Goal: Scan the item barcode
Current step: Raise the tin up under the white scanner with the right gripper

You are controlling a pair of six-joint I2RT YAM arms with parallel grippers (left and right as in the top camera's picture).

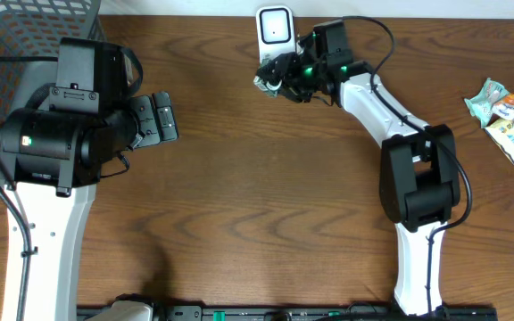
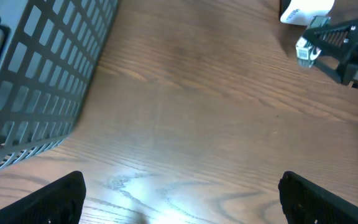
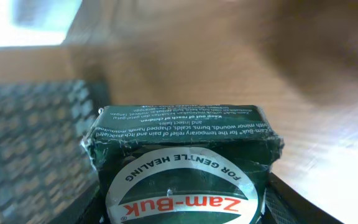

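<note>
My right gripper is shut on the item, a dark green Zam-Buk box with a white oval label, held off the table just below the white barcode scanner at the back centre. In the right wrist view the box fills the space between the black fingers. No barcode shows on the faces in view. The left wrist view shows the box and the scanner at its top right. My left gripper hangs open over bare wood at the left, its fingertips wide apart with nothing between them.
A grey plastic basket stands at the back left corner, close behind the left arm, and its side shows in the left wrist view. Several snack packets lie at the right edge of the wooden table.
</note>
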